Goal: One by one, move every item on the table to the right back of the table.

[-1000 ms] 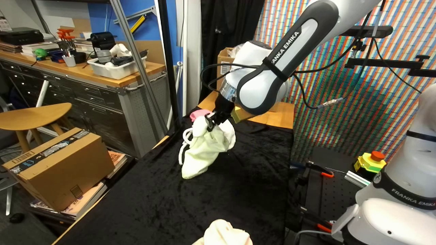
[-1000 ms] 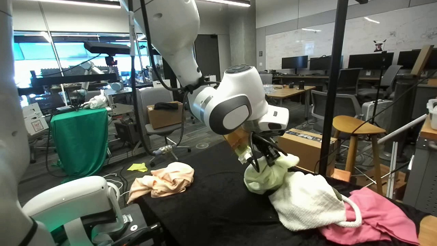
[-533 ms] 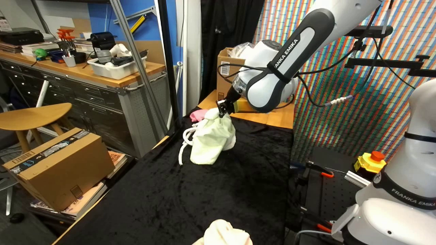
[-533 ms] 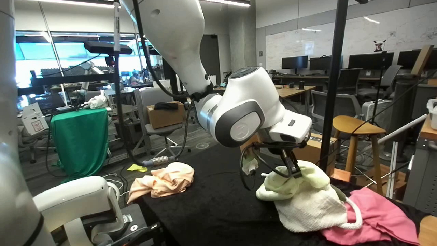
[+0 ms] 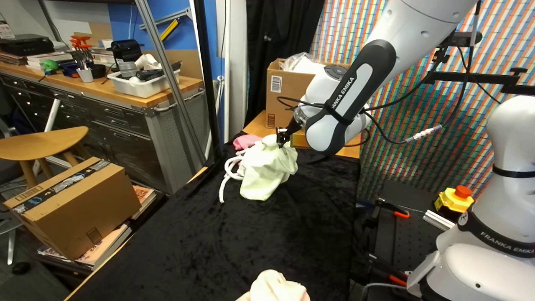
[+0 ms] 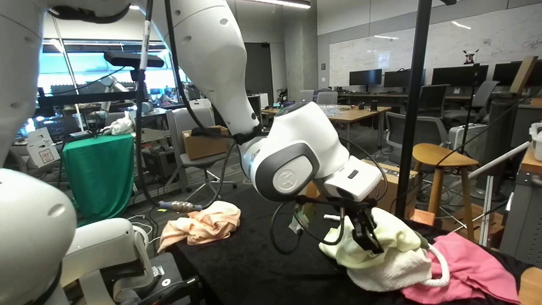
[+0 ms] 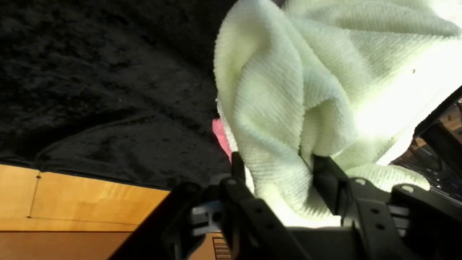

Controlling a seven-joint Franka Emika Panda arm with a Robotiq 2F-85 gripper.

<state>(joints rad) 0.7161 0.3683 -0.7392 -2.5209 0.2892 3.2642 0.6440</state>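
On the black table (image 5: 234, 238), near the pink cloth (image 6: 468, 267), our gripper (image 7: 278, 162) stands moderately spread around folds of the pale yellow cloth (image 5: 266, 173); we risk dragging it away if they snag.

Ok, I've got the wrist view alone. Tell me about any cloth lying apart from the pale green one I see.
Observer: A crumpled peach cloth, outside your picture, lies at an edge of the black-topped table, well apart from the pale green cloth; both exterior views show it.
Operator: Now the pink cloth, which I get only as a sliver: report anything in front of it.
Observer: In an exterior view, a looped white rope, absent from your picture, shows in front of it; whether they touch, I can't tell.
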